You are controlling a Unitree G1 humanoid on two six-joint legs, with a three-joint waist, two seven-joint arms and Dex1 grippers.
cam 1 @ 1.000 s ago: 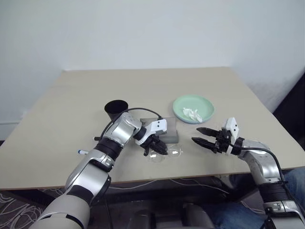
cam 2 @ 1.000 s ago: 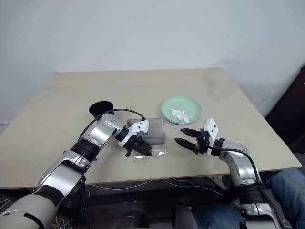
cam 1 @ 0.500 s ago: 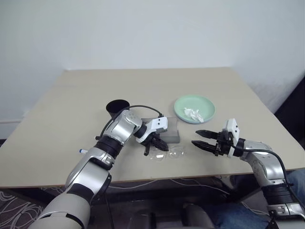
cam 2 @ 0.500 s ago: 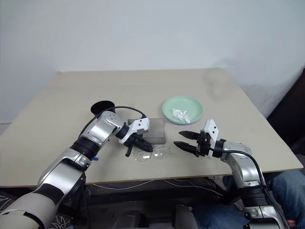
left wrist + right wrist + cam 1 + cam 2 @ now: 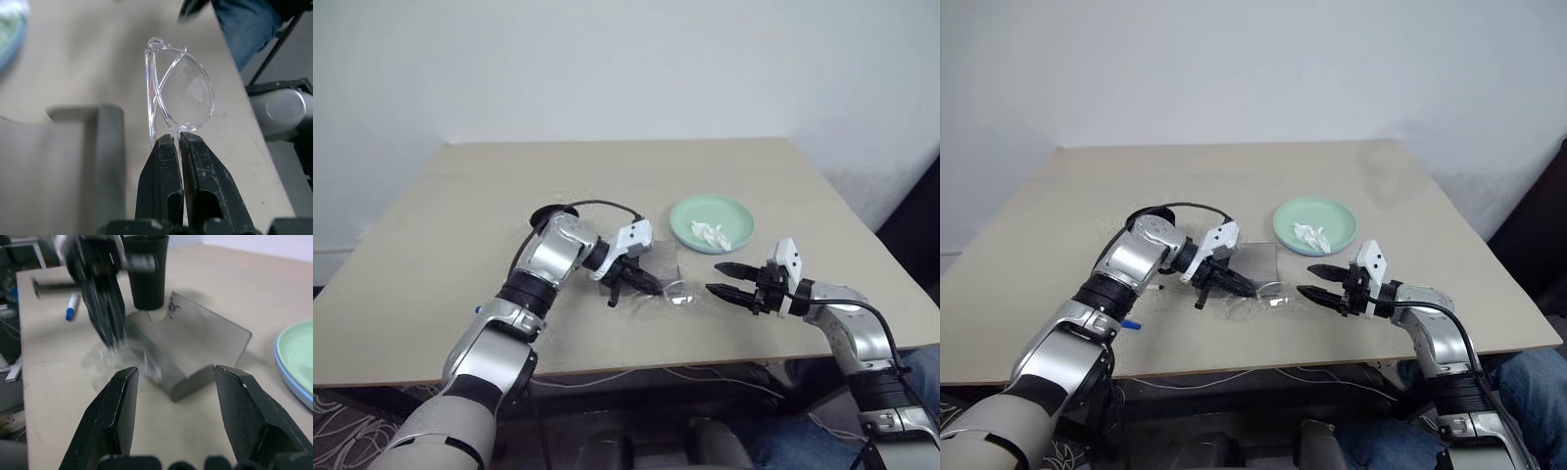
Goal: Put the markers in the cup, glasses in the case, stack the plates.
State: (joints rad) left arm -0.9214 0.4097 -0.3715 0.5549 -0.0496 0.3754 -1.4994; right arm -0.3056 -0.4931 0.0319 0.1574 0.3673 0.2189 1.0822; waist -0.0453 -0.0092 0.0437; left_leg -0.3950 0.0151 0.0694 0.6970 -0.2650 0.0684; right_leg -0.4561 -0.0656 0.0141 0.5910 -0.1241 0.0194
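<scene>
Your left gripper (image 5: 180,139) is clamped on the glasses (image 5: 183,90), holding them just in front of the case (image 5: 1253,262).

Around the case: the cup (image 5: 145,269) stands behind it, a blue-capped marker (image 5: 72,312) lies off to its left, and the mint green plate (image 5: 711,217) carrying a crumpled white tissue (image 5: 710,234) sits to its right. Your right gripper (image 5: 728,279) waits right of the case, fingers (image 5: 120,406) apart, over the worktop (image 5: 431,245).
</scene>
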